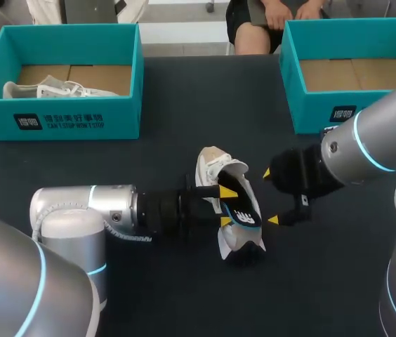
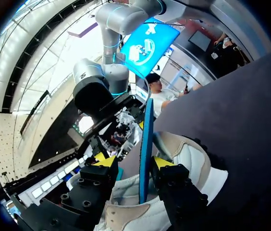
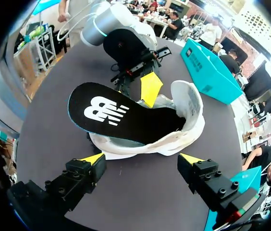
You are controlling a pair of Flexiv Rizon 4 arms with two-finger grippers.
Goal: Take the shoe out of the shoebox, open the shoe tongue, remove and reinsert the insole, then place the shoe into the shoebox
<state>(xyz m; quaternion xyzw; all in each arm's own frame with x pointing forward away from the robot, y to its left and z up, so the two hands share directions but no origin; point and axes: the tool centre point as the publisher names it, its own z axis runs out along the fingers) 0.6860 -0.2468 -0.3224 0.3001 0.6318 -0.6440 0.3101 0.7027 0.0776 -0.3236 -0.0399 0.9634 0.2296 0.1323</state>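
A white and beige sneaker stands upright in the middle of the dark table. Its black insole sticks partly out of the opening. My left gripper comes in from the left, and the insole stands edge-on between its fingers with a gap on one side, so the jaws look open. The shoe lies just under and ahead of it. My right gripper is wide open, facing the shoe and insole from the right without touching them. In the head view the right gripper sits close beside the shoe.
A teal shoebox at the back left holds another white shoe. A second teal shoebox stands at the back right with only its cardboard floor showing. Bare dark tabletop lies in front of the shoe.
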